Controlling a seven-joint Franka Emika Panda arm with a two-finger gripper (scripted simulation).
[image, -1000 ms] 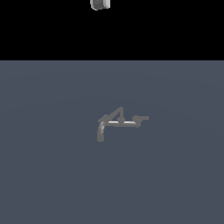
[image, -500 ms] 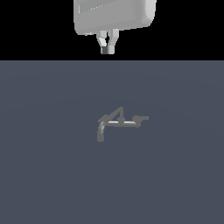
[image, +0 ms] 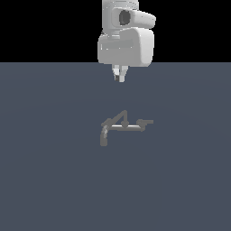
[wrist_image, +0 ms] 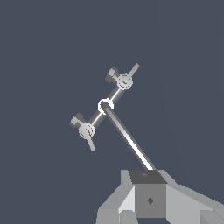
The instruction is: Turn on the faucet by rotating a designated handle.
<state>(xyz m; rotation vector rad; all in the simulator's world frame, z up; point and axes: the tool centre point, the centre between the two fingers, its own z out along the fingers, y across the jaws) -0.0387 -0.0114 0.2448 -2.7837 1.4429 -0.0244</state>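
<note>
Gripper: your gripper [image: 119, 77] hung well above the faucet [image: 122, 127], touching nothing
Fingers: close together, tips nearly meeting
Faucet: you saw both levers untouched

From my remote station, I see the arm [image: 125, 38] has dropped much further into the exterior view from the 12 o'clock edge: a second ago only a sliver showed, now its whole white wrist housing is visible. The gripper [image: 119, 77] has come down nearer the faucet [image: 122, 127], at the faucet's 12 o'clock, apart from it.
</note>
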